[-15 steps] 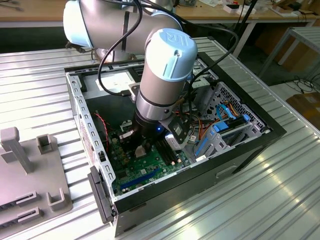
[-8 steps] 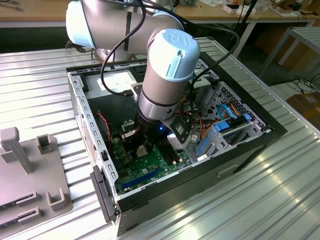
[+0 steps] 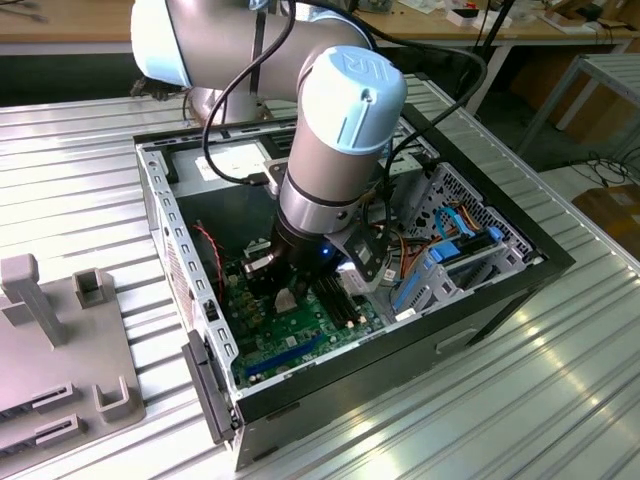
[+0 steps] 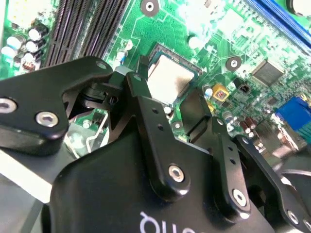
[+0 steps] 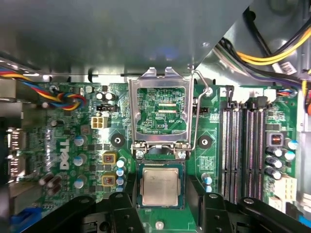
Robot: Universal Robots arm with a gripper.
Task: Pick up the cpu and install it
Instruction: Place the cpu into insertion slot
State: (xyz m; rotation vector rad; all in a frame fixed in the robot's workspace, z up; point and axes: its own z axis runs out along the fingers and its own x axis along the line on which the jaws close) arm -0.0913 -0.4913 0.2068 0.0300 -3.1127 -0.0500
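Item: cpu [image 5: 159, 187], a thin, light, rigid chip with a fragile underside; grip by opposite edges. Seated in socket [image 5: 137, 167], retention frame [image 5: 160, 83] raised. Gripper [image 5: 163, 208] fingers straddle it, apparently parted

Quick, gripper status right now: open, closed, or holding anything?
Gripper: down around the cpu at its socket; it is partly open, not clamped; whether it is closing or opening cannot be told.

cpu [image 5: 159, 187]: matt silver-grey metal | fingers [image 4: 150, 121]: smooth glossy black | circuit board [image 5: 214, 126]: shiny green | worktop [image 3: 80, 200]: ribbed bright metal
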